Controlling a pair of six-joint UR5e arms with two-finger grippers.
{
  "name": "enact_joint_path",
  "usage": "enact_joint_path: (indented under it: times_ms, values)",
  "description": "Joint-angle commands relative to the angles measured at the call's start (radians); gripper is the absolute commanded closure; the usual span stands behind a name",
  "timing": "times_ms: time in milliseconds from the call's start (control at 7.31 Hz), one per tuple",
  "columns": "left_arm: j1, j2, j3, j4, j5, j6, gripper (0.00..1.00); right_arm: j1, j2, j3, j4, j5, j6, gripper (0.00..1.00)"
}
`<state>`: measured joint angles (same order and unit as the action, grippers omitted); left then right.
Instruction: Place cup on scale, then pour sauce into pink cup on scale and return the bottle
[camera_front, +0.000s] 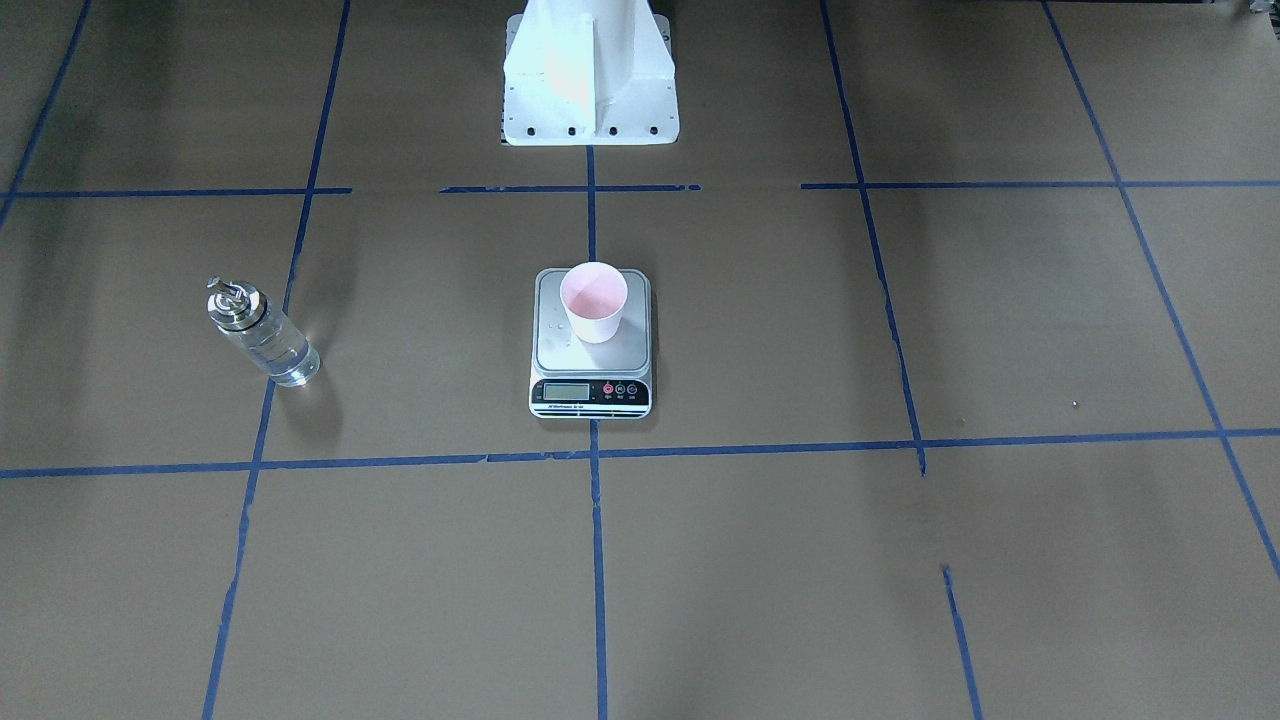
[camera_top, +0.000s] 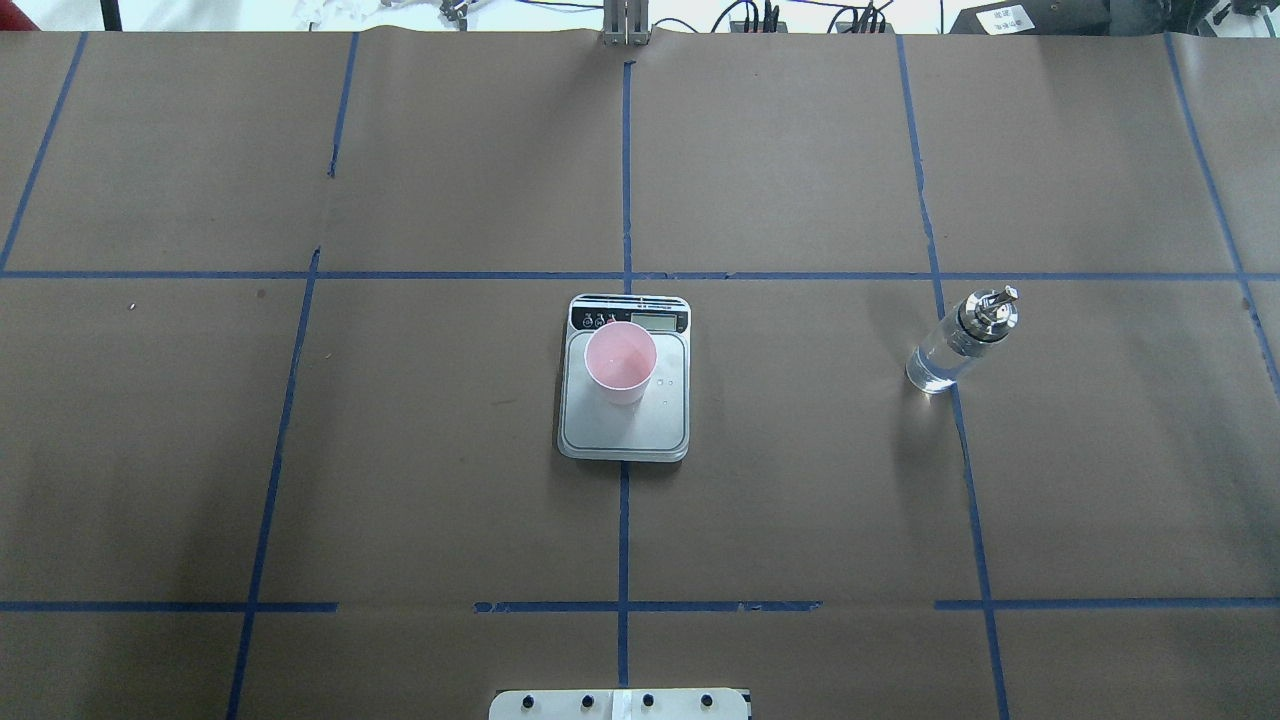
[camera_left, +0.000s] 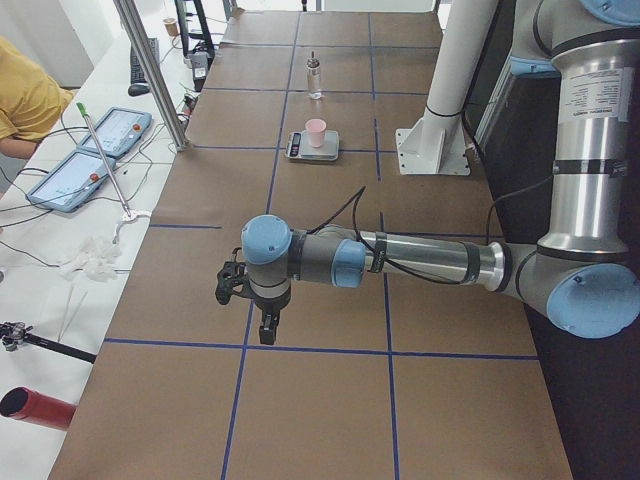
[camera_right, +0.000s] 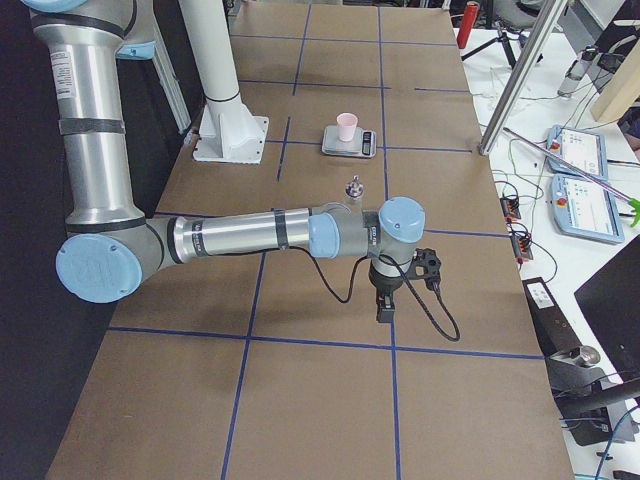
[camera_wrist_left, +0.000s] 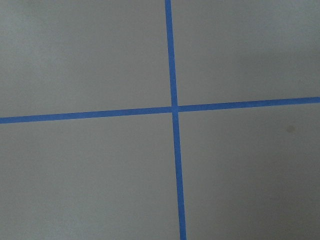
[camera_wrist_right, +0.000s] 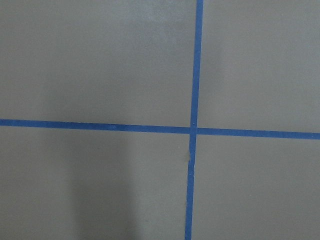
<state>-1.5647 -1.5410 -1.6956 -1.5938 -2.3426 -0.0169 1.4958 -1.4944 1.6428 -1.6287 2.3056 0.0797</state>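
**Now: everything upright, nothing near me**

At the middle of the brown paper-covered tabletop (camera_top: 450, 450), the small pale pink tapered cup (camera_top: 620, 362) stands upright on the flat silver-topped digital kitchen scale (camera_top: 625, 430), toward the display end of its platform. The small clear glass bottle with a shiny silver pour-spout cap (camera_top: 950, 345) stands upright on my right side, well apart from the scale and beside a blue tape line (camera_top: 967, 480). It has clear sauce (camera_top: 928, 370) inside. My left gripper (camera_left: 268, 335) and right gripper (camera_right: 384, 312) hang over bare tabletop, far from these. I cannot tell whether either is open or closed.
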Motion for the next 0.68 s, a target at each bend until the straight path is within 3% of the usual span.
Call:
enact_joint_path:
  times_ms: [0,547]
  values:
    - [0.0,-0.008,0.004,-0.002,-0.001,0.0,0.0,0.0,0.005,0.002,0.0,0.0,0.002,0.0]
    - [0.0,-0.008,-0.009,-0.001,0.0,0.0,0.0,0.0,0.005,0.0,0.001,-0.002,0.003,0.0]
